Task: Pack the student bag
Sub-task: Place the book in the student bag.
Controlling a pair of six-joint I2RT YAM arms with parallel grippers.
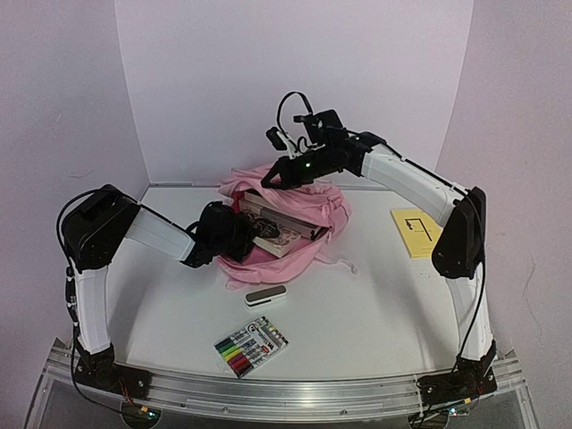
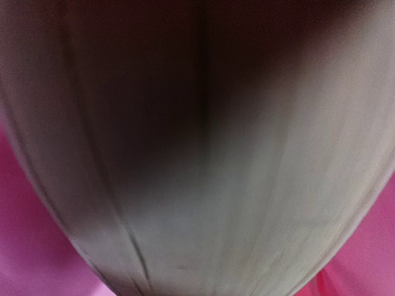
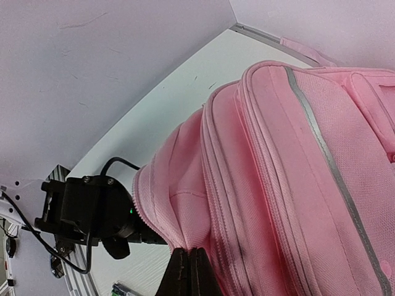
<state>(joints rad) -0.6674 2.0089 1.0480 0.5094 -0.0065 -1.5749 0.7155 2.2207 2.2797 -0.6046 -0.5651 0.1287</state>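
The student bag lies slumped at the far middle of the table, its long axis roughly left to right and its mouth open toward the near left. A book lies in the mouth, partly sticking out. The right gripper pinches the bag's zip edge tight. The left gripper is at the mouth with its fingers hidden, so I cannot tell its opening. Its wrist view is a grey blur.
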